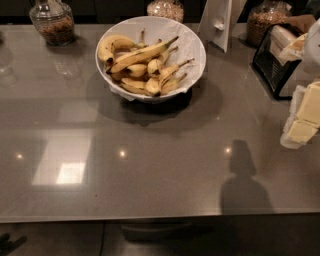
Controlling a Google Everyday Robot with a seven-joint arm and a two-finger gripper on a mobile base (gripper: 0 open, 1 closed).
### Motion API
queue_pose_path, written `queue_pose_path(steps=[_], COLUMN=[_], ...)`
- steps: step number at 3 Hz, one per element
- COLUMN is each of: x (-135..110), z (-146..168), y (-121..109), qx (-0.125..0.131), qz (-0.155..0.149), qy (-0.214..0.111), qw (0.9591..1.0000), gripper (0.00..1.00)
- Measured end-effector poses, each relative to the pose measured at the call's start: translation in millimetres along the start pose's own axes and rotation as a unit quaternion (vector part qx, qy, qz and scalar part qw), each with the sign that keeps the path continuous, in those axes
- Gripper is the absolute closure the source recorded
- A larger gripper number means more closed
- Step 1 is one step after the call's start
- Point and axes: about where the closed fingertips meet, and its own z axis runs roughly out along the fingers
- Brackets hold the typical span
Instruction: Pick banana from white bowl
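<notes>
The white bowl [150,18] stands at the back middle of the grey counter, lined with crumpled white paper. It holds several yellow bananas. The banana [142,54], the longest and nearly straight, lies on top of the pile, running from lower left up to its dark stem at upper right. A thick curved banana [111,44] lies to its left, and short stubby ones lie below it. My gripper [302,122], with pale cream parts, comes in at the right edge of the view, well to the right of the bowl and apart from it.
Glass jars stand along the back: one at left [52,22], one behind the bowl [165,7], one at right [267,20]. A white stand [220,22] and a black wire holder [275,62] sit at back right. The counter's front edge [150,218] runs along the bottom.
</notes>
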Motion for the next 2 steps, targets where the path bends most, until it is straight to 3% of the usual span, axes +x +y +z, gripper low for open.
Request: queue_pose_path(steps=[1, 2], x=[-0.1, -22.7], z=[0.0, 1.0], y=[-0.1, -24.1], qx=[0.0, 0.016], qz=[0.0, 0.001], qy=[0.0, -0.049], qw=[1.0, 0.9987], gripper=[0.0, 0.0])
